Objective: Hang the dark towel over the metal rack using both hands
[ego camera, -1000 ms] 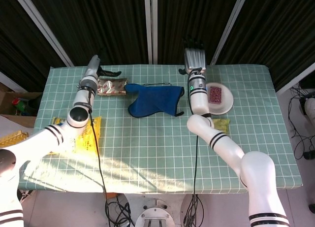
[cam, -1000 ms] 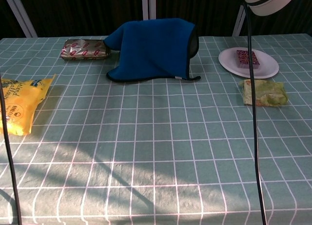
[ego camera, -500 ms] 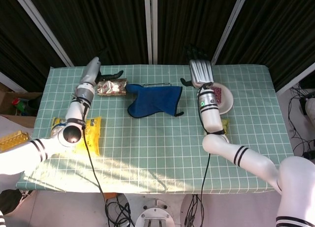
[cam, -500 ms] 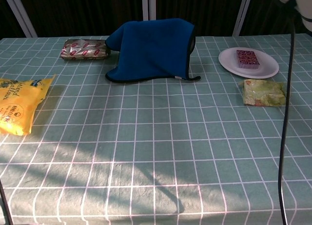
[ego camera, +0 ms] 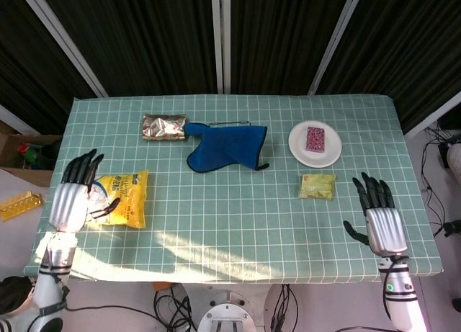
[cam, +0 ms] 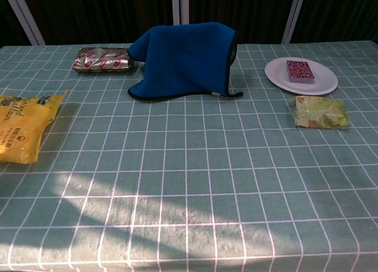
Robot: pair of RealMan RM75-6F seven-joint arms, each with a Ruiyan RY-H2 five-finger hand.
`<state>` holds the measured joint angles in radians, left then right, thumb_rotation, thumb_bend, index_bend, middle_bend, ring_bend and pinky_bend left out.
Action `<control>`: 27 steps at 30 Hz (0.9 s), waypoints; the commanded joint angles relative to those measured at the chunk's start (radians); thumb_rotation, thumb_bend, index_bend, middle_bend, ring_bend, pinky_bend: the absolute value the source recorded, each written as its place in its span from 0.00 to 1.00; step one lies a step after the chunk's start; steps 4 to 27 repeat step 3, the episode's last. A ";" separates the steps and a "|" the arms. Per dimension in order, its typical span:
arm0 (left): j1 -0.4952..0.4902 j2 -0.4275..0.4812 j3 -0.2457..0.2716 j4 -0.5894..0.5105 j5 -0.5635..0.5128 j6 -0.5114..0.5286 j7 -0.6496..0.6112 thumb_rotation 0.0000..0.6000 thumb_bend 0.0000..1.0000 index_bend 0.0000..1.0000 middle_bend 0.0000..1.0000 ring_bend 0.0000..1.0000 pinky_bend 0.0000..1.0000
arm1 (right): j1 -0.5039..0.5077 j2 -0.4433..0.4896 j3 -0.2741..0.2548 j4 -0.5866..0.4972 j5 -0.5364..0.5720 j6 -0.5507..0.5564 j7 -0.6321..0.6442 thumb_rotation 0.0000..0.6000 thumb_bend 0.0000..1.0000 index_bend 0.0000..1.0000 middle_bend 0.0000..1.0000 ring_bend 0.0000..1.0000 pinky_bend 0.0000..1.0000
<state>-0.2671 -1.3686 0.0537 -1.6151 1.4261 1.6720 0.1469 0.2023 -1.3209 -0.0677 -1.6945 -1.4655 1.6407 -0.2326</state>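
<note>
The dark blue towel [ego camera: 227, 147] is seen draped over the metal rack [ego camera: 229, 123] near the far middle of the table [ego camera: 230, 209], which is covered with a green checked cloth. From the chest view, the towel [cam: 184, 59] is shown hanging over the rack so that the frame is almost wholly covered; its lower edge rests on the table surface, and a small corner trails out toward the right. Only a thin wire of the rack is visible above the towel in the head view.

The left hand [ego camera: 74, 193] is held at the near left edge of the table, fingers spread and pointing away from the robot, with nothing grasped. It lies just beside a yellow snack bag [ego camera: 124, 198]. The right hand [ego camera: 379, 215] is held at the near right edge, likewise released, with fingers apart and nothing in them. Both hands are well apart from the towel, and neither is shown in the chest view.

A silver foil packet [ego camera: 163, 126] lies just left of the towel. A white plate [ego camera: 315, 145] carrying a purple block [ego camera: 315, 137] is placed to the right, and a green wrapped packet [ego camera: 318, 186] lies nearer than the plate.
</note>
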 commanded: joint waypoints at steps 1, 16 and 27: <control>0.161 -0.069 0.129 0.079 0.093 0.119 0.038 0.77 0.20 0.08 0.04 0.05 0.11 | -0.129 0.008 -0.080 0.121 -0.076 0.116 0.048 1.00 0.18 0.00 0.00 0.00 0.00; 0.188 -0.064 0.150 0.099 0.108 0.119 0.035 0.76 0.20 0.07 0.04 0.05 0.11 | -0.155 0.012 -0.089 0.132 -0.076 0.120 0.033 1.00 0.19 0.00 0.00 0.00 0.00; 0.188 -0.064 0.150 0.099 0.108 0.119 0.035 0.76 0.20 0.07 0.04 0.05 0.11 | -0.155 0.012 -0.089 0.132 -0.076 0.120 0.033 1.00 0.19 0.00 0.00 0.00 0.00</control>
